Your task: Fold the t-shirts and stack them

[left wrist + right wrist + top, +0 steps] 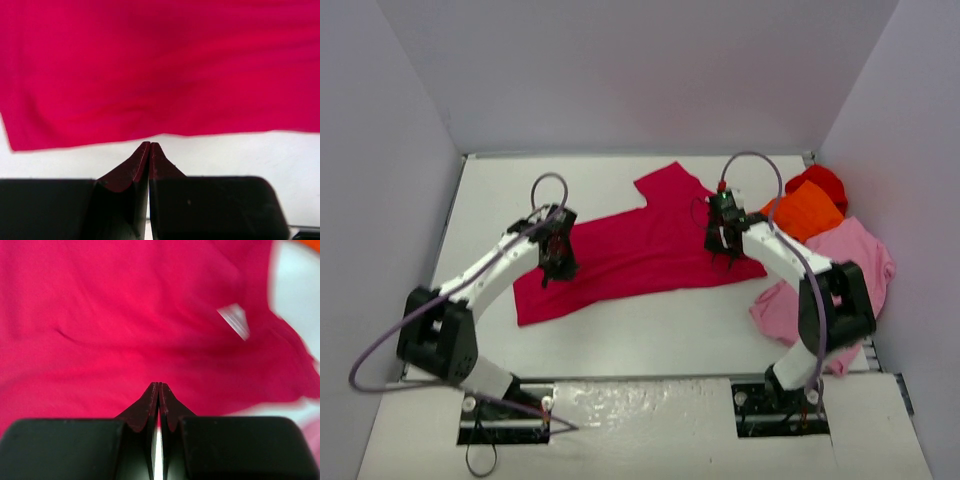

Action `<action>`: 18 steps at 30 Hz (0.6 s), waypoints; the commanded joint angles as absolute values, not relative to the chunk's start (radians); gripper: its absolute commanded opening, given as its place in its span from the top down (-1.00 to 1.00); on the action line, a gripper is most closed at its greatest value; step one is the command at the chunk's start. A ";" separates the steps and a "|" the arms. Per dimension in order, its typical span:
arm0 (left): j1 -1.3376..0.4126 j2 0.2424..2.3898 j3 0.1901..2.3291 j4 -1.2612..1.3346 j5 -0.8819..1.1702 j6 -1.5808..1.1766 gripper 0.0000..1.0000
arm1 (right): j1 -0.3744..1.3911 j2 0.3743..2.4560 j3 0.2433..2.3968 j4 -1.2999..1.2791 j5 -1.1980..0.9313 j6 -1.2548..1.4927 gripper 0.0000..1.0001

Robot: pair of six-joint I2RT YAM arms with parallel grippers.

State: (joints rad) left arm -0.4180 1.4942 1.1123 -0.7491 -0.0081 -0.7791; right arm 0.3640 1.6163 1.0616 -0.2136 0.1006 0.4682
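A crimson cotton t-shirt (pixel 640 255) lies folded in half lengthwise across the middle of the white table (pixel 650 335), hem to the left and one sleeve pointing far. The left gripper (pixel 150 145) is closed with its jaws pressed together. Its tips sit over bare table just beside the near-left hem. The right gripper (pixel 159 385) is also closed, poised over the shirt's right end near a small white tag (pixel 234 321). At the far right lie a crumpled orange t-shirt (pixel 808 212), a bright red t-shirt (pixel 823 182) behind it, and a light pink t-shirt (pixel 855 262) nearer.
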 commanded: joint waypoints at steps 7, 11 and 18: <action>-0.432 1.864 1.222 -0.590 0.051 -0.776 1.00 | 0.451 1.946 1.151 -0.052 0.011 0.465 1.00; -0.443 1.887 1.180 -0.586 0.058 -0.780 1.00 | 0.473 1.951 1.093 -0.046 0.016 0.456 1.00; -0.469 1.814 1.053 -0.599 0.056 -0.779 1.00 | 0.505 1.848 0.906 -0.046 0.047 0.492 1.00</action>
